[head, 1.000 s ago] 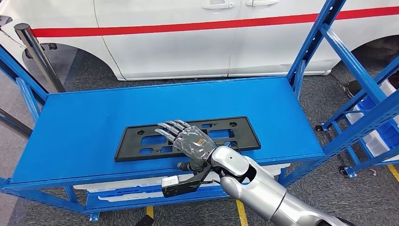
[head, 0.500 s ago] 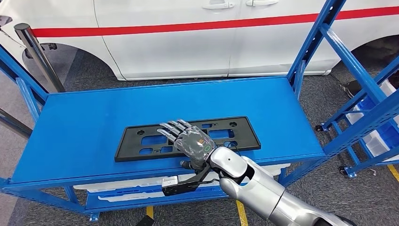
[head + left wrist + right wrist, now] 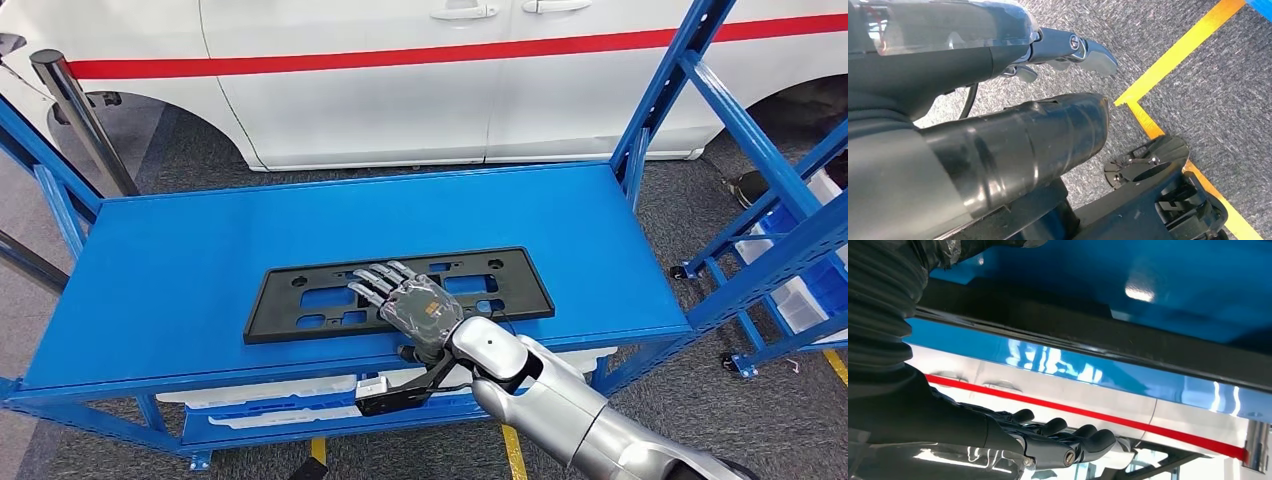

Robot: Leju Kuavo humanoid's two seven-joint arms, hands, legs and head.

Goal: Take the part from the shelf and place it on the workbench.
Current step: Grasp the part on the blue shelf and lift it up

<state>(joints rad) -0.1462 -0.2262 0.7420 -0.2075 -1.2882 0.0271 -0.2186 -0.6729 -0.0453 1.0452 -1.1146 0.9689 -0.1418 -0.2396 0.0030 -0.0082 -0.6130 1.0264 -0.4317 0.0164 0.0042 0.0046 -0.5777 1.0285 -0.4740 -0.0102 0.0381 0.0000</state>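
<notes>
With its fingers stretched out flat and apart, the right hand (image 3: 412,308) lies over the near middle of the part (image 3: 300,300), holding nothing that we can see; whether the palm touches the part we cannot tell. The part, a long black plate with cut-outs, lies flat on the blue shelf (image 3: 180,260), close to its near edge, and beyond the shelf we note a white car (image 3: 400,90) with a red stripe. In the left wrist view we see the left hand (image 3: 1058,50) above grey carpet (image 3: 1218,90) with a yellow line (image 3: 1178,50), nothing in it, though how its fingers lie we cannot tell.
</notes>
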